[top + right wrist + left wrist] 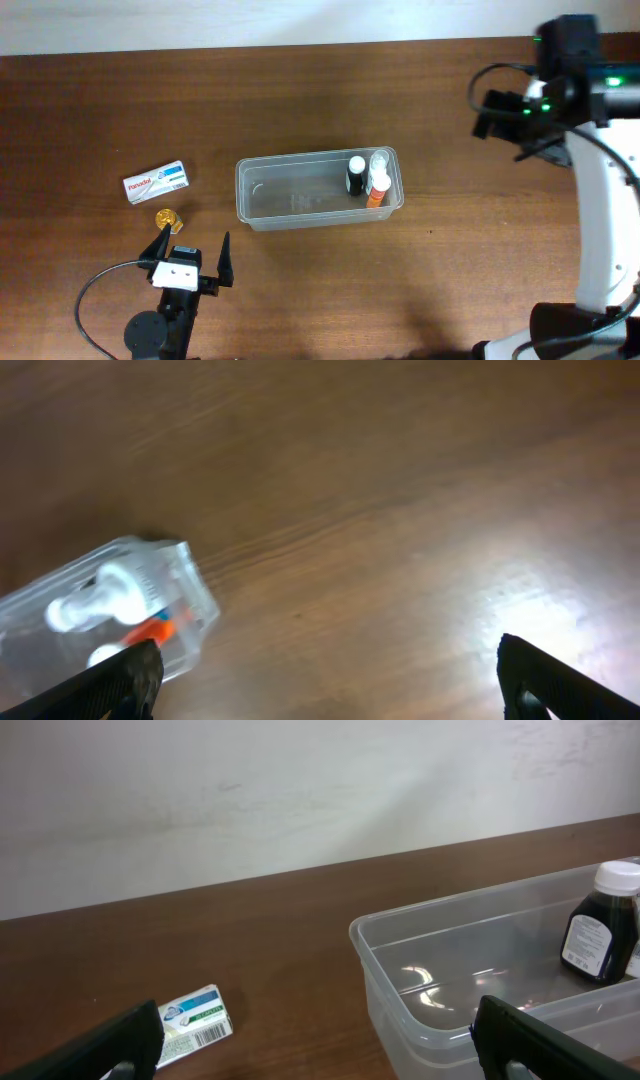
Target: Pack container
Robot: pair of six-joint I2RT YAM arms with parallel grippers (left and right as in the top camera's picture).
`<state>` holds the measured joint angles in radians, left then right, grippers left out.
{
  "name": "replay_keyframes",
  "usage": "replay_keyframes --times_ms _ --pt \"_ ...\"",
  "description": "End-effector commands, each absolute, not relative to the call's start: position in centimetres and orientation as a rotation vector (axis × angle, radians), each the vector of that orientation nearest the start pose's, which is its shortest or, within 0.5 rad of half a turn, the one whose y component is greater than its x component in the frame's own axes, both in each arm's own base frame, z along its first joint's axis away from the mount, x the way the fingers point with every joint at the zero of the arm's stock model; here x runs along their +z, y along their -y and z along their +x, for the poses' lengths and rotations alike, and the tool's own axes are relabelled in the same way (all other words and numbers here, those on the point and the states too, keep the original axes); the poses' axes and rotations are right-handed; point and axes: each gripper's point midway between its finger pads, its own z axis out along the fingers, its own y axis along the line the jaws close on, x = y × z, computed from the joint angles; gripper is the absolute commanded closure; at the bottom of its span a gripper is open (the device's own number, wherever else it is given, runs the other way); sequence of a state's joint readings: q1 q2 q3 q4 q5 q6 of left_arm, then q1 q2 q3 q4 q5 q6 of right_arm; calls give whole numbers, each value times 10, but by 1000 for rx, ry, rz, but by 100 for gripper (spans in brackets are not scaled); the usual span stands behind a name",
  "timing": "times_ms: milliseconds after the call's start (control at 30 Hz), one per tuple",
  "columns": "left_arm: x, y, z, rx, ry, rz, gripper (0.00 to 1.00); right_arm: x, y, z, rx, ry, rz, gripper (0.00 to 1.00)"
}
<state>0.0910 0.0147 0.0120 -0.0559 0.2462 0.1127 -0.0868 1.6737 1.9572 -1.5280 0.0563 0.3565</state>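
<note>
Overhead: container (pixel 280 192) lengthwise left-right, open top upward.

text: "Panadol" | on: small white box (pixel 157 182) (dark bottle (pixel 598 935) label illegible)

The container (pixel 290 205) is a clear, translucent plastic tub, rectangular with rounded corners and a rim. It sits upright and lidless near the middle of the brown tabletop (pixel 450 290), its long side running left to right. Small bottles (pixel 377 188) stand clustered at its right end.
</note>
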Motion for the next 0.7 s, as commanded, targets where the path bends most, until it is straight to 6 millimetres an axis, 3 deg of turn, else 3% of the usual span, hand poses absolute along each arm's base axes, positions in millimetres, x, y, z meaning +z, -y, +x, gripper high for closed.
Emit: replay_keyframes --times_ms 0,167,400,500,667 --pt "162 19 244 -32 -1613 210 1 271 62 339 -43 -2717 717 2" --pt "163 16 245 -23 -1613 193 0 271 88 333 -63 -2692 809 2" --pt "175 54 232 -261 -1612 312 0 271 98 330 -70 -2680 848 2" --pt "197 54 229 -281 -1655 293 0 271 98 330 -70 -2680 848 2" --pt "259 60 235 -293 -1687 353 0 271 98 330 -70 -2680 848 2"
